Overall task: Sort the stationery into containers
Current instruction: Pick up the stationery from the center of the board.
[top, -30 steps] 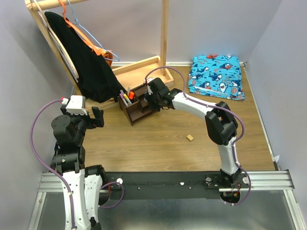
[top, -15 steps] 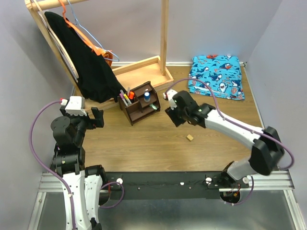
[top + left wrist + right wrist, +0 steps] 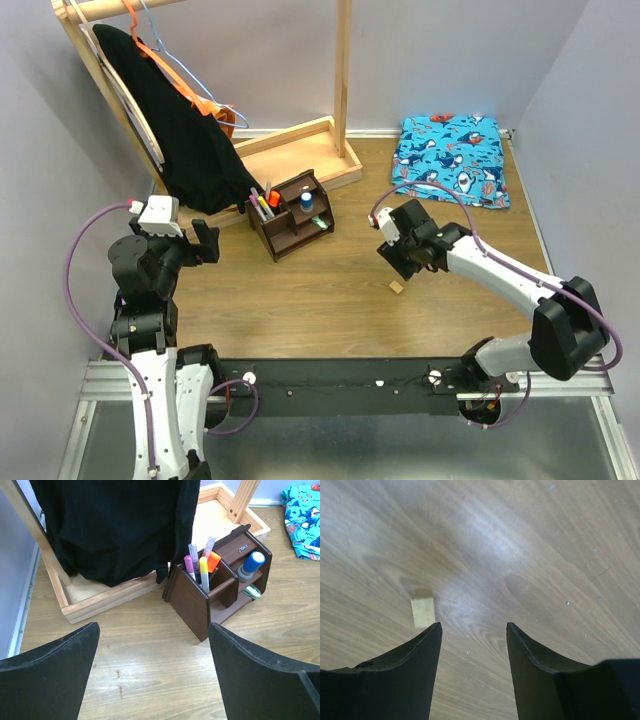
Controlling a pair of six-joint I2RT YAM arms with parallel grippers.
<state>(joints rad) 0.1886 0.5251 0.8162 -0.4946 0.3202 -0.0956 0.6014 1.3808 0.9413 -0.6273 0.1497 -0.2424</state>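
The dark brown organiser point(image 3: 290, 216) stands left of the table's middle. In the left wrist view, the organiser point(image 3: 192, 602) holds purple point(image 3: 189, 564), yellow point(image 3: 204, 572) and orange-capped point(image 3: 214, 560) pens upright in its tall compartment. A blue-topped tube point(image 3: 251, 565) stands in a side compartment, and a mint-green highlighter point(image 3: 252, 591) lies on the low shelf. A tan eraser cube point(image 3: 397, 287) lies alone on the wood. My right gripper point(image 3: 398, 263) hovers open just above it. In the right wrist view the eraser point(image 3: 423, 612) lies just beyond the left fingertip, outside the right gripper point(image 3: 474, 626). My left gripper point(image 3: 154, 626) is open and empty, facing the organiser from the left point(image 3: 207, 243).
A pale wooden rack frame point(image 3: 300, 140) sits behind the organiser, with a black garment point(image 3: 180, 130) and an orange hanger point(image 3: 205, 105) hanging on it. A folded blue shark-print cloth point(image 3: 450, 160) lies at the back right.
My right arm has drawn back from the organiser, swinging right and nearer, and now hangs over the eraser with its jaws wider. The left arm has barely moved.
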